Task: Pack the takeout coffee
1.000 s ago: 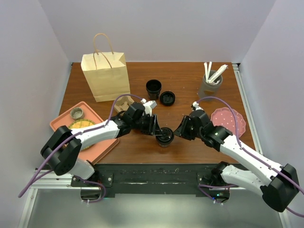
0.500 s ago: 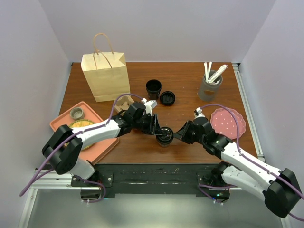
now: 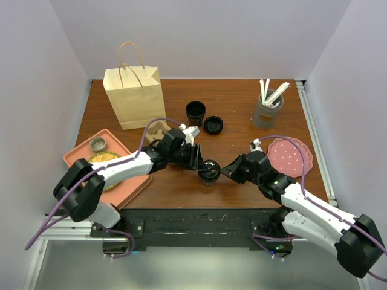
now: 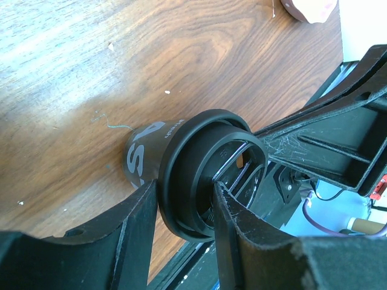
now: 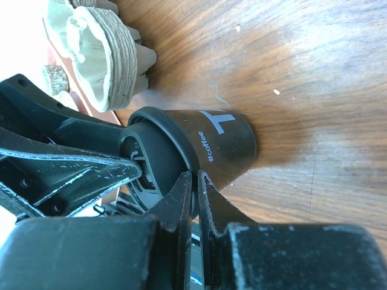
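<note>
The takeout coffee (image 3: 209, 171), a small black cup with a black sip lid, stands near the table's front edge in the top view. In the left wrist view my left gripper (image 4: 184, 193) is shut on the lid's rim, one finger outside the rim and one over the lid top, with the cup (image 4: 145, 151) below. My right gripper (image 3: 225, 171) comes in from the right. In its wrist view the right gripper (image 5: 195, 178) has its fingers almost together, tips against the lid's edge, beside the cup (image 5: 224, 145) printed "#coffee".
A brown paper bag (image 3: 134, 96) stands upright at the back left. A lidless black cup (image 3: 195, 112) and a loose black lid (image 3: 213, 125) sit mid-table. A cardboard cup carrier (image 3: 156, 130), orange tray (image 3: 91, 160), pink plate (image 3: 290, 155) and grey utensil holder (image 3: 267, 109) surround them.
My right gripper has moved left and down to the cup's lid and closed its jaws. The left gripper and the cup have stayed put.
</note>
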